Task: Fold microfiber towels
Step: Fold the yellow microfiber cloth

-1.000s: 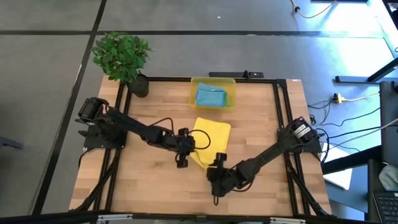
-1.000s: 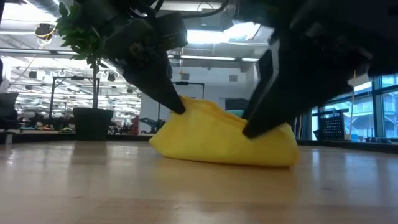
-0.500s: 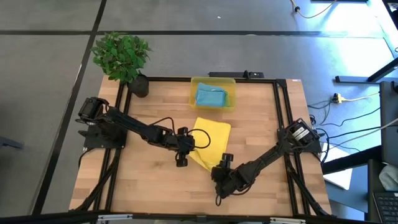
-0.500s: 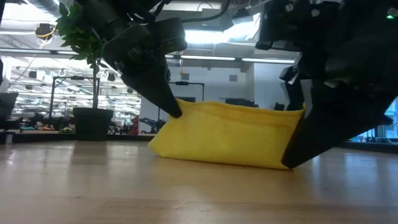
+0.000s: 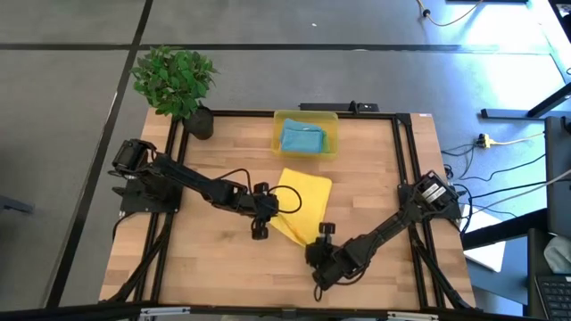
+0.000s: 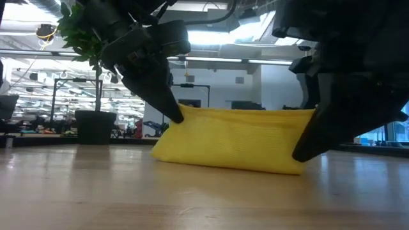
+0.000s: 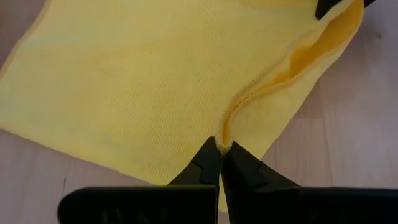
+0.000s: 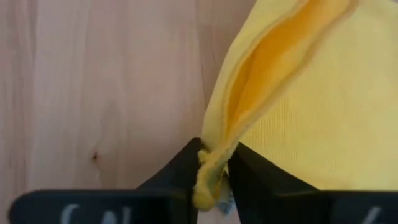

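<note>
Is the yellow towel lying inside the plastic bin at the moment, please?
No, the yellow towel lies on the wooden table, apart from the bin.

A wooden table (image 5: 214, 245) with a black frame stands on grey floor (image 5: 71, 107). A potted plant (image 5: 176, 82) sits at one far corner. Cables (image 5: 500, 178) trail on the floor beside it. Behind, the low view shows an open hall with ceiling lights (image 6: 230, 35) and windows (image 6: 383, 131).

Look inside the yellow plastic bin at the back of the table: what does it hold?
The bin holds a folded teal-blue towel. Whether anything lies beneath that towel cannot be seen; it covers most of the bin's floor.
</note>
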Action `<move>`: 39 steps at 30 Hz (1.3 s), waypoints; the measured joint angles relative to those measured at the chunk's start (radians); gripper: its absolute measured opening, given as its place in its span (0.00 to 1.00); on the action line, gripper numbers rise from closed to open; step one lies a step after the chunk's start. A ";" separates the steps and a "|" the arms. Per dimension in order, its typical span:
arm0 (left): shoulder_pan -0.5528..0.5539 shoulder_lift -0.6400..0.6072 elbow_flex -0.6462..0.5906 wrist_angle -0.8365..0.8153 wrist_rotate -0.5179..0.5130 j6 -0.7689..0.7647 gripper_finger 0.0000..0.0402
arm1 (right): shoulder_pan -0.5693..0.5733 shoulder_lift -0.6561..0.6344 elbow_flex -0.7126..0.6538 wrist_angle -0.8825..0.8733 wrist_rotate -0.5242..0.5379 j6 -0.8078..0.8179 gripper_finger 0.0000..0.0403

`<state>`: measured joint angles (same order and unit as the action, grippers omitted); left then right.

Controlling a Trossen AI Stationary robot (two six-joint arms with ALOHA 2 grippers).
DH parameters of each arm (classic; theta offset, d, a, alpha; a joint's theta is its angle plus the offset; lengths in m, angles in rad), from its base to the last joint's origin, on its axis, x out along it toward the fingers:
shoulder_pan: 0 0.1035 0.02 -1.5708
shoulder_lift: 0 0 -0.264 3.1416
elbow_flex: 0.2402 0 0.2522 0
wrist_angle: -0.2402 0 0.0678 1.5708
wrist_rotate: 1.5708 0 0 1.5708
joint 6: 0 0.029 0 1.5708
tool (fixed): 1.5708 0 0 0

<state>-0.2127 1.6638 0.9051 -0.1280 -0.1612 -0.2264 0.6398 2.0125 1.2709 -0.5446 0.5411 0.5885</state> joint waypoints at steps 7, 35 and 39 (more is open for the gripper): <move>-0.036 0.000 0.000 -0.066 0.000 0.018 0.00 | 0.017 0.000 0.000 -0.007 -0.024 -0.060 0.07; -0.300 0.000 -0.001 0.132 -0.039 -0.209 0.00 | 0.019 -0.092 0.001 -0.082 -0.080 -0.147 0.00; -0.308 0.000 -0.001 0.108 -0.039 -0.198 0.00 | 0.024 -0.092 0.001 -0.081 -0.084 -0.096 0.00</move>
<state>-0.5208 1.6642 0.9043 -0.0196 -0.1997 -0.4248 0.6637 1.9202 1.2720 -0.6256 0.4568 0.4922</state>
